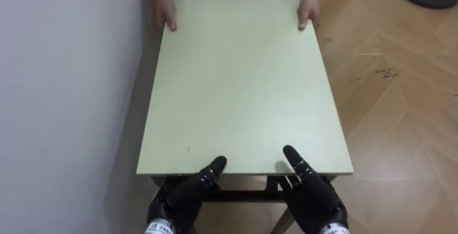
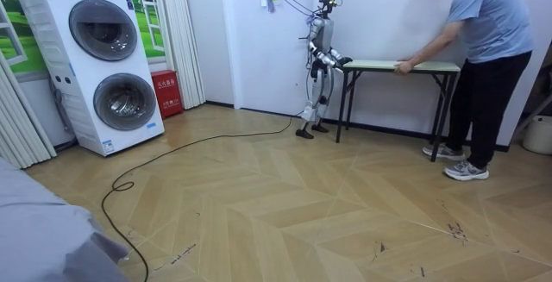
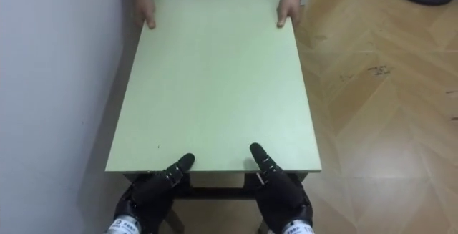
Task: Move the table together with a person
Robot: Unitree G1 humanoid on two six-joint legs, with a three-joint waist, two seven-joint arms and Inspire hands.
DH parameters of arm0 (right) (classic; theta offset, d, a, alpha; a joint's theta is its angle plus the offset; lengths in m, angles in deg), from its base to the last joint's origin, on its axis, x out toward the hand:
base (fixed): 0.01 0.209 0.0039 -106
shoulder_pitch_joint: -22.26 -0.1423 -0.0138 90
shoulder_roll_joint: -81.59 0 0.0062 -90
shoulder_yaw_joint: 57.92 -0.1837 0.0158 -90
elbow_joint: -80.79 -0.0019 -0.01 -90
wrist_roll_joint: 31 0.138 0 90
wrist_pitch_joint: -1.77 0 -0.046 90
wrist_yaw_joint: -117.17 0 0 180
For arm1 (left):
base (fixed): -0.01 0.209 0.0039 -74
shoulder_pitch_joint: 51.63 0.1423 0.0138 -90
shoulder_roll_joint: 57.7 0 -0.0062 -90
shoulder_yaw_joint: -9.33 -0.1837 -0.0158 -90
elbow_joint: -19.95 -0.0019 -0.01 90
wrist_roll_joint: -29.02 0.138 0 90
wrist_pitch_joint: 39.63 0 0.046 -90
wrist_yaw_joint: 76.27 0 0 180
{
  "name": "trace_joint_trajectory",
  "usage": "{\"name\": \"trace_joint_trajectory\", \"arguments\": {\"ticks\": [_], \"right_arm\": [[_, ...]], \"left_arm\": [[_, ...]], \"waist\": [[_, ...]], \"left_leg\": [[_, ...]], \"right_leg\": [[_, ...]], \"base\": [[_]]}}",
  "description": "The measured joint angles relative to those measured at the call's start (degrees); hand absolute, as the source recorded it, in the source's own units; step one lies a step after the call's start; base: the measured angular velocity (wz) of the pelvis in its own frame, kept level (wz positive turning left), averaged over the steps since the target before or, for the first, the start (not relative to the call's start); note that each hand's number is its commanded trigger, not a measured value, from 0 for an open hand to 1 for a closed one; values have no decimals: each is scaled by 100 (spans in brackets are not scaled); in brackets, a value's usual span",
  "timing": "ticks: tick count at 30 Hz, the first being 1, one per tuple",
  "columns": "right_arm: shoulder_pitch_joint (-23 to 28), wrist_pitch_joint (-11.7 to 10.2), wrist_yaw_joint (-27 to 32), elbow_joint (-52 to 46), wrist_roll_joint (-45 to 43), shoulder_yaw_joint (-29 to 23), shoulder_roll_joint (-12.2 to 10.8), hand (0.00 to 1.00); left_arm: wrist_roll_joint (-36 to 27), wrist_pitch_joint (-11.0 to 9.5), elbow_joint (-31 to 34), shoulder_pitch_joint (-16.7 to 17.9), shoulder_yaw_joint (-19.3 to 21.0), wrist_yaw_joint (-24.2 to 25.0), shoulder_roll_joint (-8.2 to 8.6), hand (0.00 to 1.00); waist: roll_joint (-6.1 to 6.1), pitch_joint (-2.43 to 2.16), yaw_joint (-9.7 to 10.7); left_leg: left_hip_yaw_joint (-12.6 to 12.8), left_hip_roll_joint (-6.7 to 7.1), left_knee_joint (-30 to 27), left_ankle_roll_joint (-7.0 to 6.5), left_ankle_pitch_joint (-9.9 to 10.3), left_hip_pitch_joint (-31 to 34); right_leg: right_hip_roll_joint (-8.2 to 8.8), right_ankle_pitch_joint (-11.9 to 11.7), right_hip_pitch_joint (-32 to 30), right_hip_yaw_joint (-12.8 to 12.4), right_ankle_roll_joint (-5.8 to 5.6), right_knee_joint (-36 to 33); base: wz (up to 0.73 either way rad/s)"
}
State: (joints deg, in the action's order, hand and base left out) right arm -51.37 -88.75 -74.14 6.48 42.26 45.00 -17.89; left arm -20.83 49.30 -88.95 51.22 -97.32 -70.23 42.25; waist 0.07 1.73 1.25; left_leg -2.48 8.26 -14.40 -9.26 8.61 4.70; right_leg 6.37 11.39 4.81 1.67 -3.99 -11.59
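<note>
The table (image 1: pixel 243 84), with a pale green top, is seen running up the middle of the eye views, its long left side close against the white wall (image 1: pixel 64 84) and the wooden floor (image 1: pixel 393 105) open to the right. In the room view it is seen standing on its dark legs at the upper right, with the robot at its end toward the room view's left and the person (image 2: pixel 483 49) bent over the other end.

At the bottom of the frame the left hand (image 1: pixel 182 195) and the right hand (image 1: pixel 311 195) are set at the near short edge, each with its thumb laid up on the top. The rest of each hand is tucked below the edge, so it cannot be told whether the edge is clasped. At the top of the frame the person's two hands (image 1: pixel 166 12) (image 1: pixel 309 11) are laid over the long side edges.

The step in hand is judged to be the taking of a hold from both ends; no lift can be made out, as the table looks level and on the floor.

For the next move a firm hold under the near edge is called for, then a lift matched to the person's so that the top is kept level. The table should be drawn toward the right of the frame, away from the wall, so that the left edge is not scraped.
</note>
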Motion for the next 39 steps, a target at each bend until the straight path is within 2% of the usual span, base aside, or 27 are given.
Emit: {"name": "trace_joint_trajectory", "arguments": {"ticks": [3, 6, 8, 9, 13, 17, 20, 24, 29, 35, 39], "right_arm": [[0, 13, -72, 10, -95, -1, -2, 0], [0, 37, -236, 42, -207, 7, 16, 0], [-6, 43, -448, 48, -300, 7, -3, 0], [-1, 58, -449, 68, -307, 6, -9, 0], [0, 63, -620, 162, -411, -5, 11, 0], [-8, 67, -898, 383, -424, -4, 4, 0], [-31, 71, -944, 697, -499, 10, 35, 0], [-87, 137, -937, 1036, -726, 8, 72, 0], [-118, 182, -968, 1309, -1303, -46, 105, 0], [-197, 166, -1022, 2112, -1658, -73, 263, 0], [-249, 112, -1065, 2688, -1900, -82, 295, 0]], "left_arm": [[53, 25, -51, -52, 6, 27, -3, 0], [220, 40, -54, -54, -3, 54, -5, 0], [331, 42, -130, -57, -1, 75, -19, 0], [331, 45, -147, -59, -1, 76, -19, 0], [388, 61, -292, -69, 6, 108, -16, 0], [797, 202, -639, -49, -15, 109, -50, 0], [829, 255, -797, -50, -55, 109, -79, 0], [829, 265, -852, -36, -55, 109, -141, 0], [1073, 257, -1562, -48, 8, 113, -205, 0], [1071, 229, -2219, -47, 122, 113, -353, 0], [1174, 137, -2714, -91, 197, 111, -371, 0]], "waist": [[-10, -9, -1], [-17, -36, 0], [-4, -121, 7], [1, -130, 7], [-1, -124, 3], [23, -101, 5], [36, -91, 7], [35, -87, 4], [20, -84, 9], [109, -68, -8], [125, -72, 6]], "left_leg": [[0, 0, 50, 18, 3, -19], [5, -13, 54, 33, -10, -28], [24, -42, 36, 47, -12, -42], [25, -46, 35, 50, -12, -46], [27, -52, 36, 65, -9, -83], [20, -54, 66, 94, 15, -112], [14, -63, 63, 106, 18, -87], [33, -78, 63, 117, 19, -75], [64, -97, 77, 120, 21, -110], [-9, -89, 78, 127, 23, -111], [-9, -87, 95, 127, 23, -133]], "right_leg": [[-8, 0, 2, -1, 0, -7], [-18, -1, 0, 10, 1, -7], [-40, -5, 10, 11, 6, -6], [-43, -5, 17, 11, 6, -5], [-50, -5, 62, 10, 6, 19], [-58, -8, 121, 29, 11, 98], [-70, -8, 100, 42, 11, 98], [-70, -8, 85, 192, 11, 97], [-66, -8, 93, 312, 11, 96], [-71, -8, 113, 321, 11, 111], [-72, -8, 123, 331, 11, 112]], "base": [[-7], [-2], [0], [3], [0], [-5], [0], [-1], [-2], [7], [0]]}}
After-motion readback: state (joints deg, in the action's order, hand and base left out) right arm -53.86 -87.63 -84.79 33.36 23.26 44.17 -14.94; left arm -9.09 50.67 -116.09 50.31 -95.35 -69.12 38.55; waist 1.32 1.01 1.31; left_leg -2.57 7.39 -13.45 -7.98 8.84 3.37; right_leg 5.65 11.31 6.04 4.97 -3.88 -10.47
